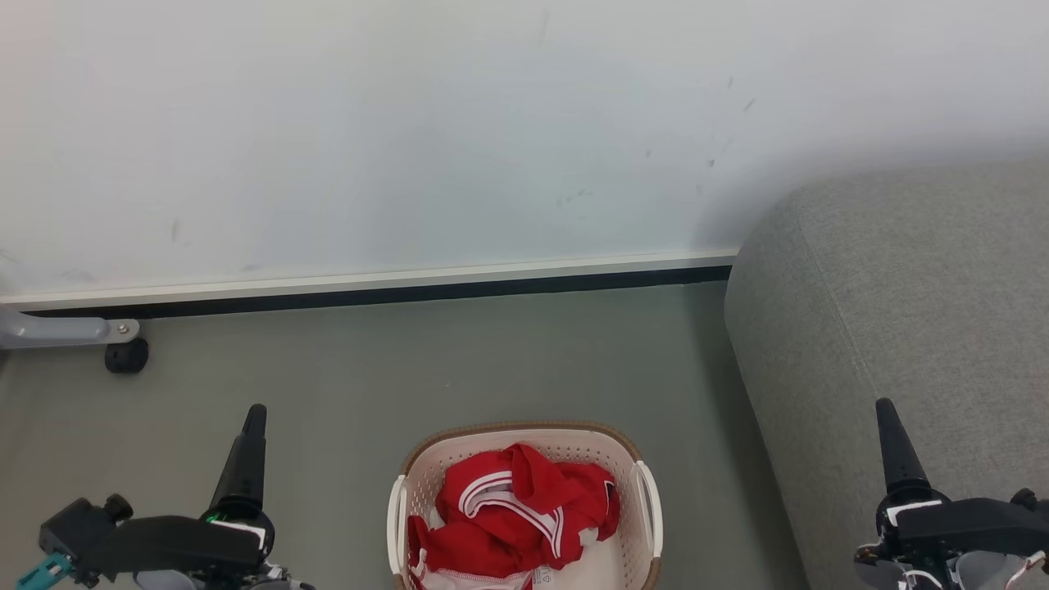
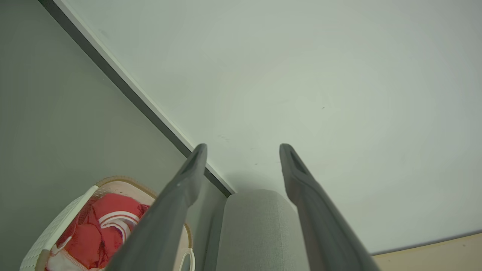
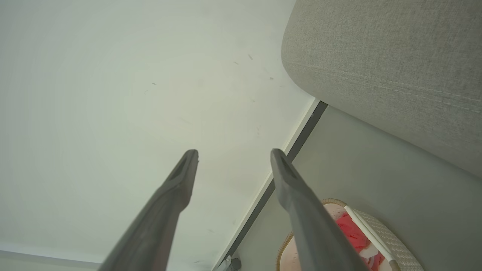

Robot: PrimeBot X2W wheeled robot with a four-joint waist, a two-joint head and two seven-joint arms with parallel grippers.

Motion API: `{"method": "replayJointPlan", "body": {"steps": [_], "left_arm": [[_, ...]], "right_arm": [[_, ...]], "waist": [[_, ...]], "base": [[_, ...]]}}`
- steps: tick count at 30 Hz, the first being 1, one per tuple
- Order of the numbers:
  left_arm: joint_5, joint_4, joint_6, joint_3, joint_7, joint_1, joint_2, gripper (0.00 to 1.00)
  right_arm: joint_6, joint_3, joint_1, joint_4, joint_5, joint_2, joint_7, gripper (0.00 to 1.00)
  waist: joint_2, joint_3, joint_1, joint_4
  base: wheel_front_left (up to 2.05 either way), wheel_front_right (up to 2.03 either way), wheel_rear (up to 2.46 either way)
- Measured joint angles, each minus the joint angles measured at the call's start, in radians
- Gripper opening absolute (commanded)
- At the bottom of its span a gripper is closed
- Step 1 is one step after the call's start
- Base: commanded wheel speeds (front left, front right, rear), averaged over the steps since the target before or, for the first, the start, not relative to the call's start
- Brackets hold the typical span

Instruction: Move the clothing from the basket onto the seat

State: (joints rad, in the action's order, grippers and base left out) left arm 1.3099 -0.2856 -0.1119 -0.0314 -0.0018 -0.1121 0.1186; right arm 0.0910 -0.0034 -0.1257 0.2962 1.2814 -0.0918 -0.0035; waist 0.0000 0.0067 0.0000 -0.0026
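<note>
**Clothing** (image 1: 508, 500): red garments with white stripes and trim, heaped loosely inside the basket. The heap fills most of it.

**Basket** (image 1: 524, 427): cream, perforated, with a brown woven rim and a white handle on each side. It stands on the floor at the bottom middle of the head view, its near end cut off by the picture's edge.

**Sofa** (image 1: 901, 311): grey woven fabric with a rounded corner, to the right of the basket. A strip of floor runs between the two, so they do not touch.

**Left gripper** (image 2: 243, 146): fingers spread, nothing between them. It sits to the left of the basket and apart from it.

**Right gripper** (image 3: 234, 150): fingers parted, holding nothing. In the head view it shows against the sofa, to the right of the basket.

**Floor** (image 1: 328, 385): grey-green, a wide stretch from the basket's far rim to the wall.

**Wall** (image 1: 410, 123): pale, with a white baseboard (image 1: 369, 283) over a dark band.

**Caster** (image 1: 127, 355): black, under a grey leg at the far left, near the wall and well apart from the basket.
</note>
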Motion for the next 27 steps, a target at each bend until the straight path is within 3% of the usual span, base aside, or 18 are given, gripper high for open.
{"method": "replayJointPlan", "body": {"steps": [12,27], "left_arm": [[-0.217,0.034,0.055,-0.070,-0.045,-0.032,0.058,1.00],[-0.434,0.046,0.117,-0.138,-0.100,-0.046,0.105,1.00]], "right_arm": [[-0.057,0.105,-0.038,-0.032,-0.251,-0.056,-0.045,1.00],[-0.102,0.203,-0.068,-0.029,-0.498,-0.097,-0.100,1.00]], "waist": [[0.0000,0.003,0.0000,-0.003],[0.0000,0.011,0.0000,-0.006]], "base": [[0.00,0.00,0.00],[0.00,0.00,0.00]]}}
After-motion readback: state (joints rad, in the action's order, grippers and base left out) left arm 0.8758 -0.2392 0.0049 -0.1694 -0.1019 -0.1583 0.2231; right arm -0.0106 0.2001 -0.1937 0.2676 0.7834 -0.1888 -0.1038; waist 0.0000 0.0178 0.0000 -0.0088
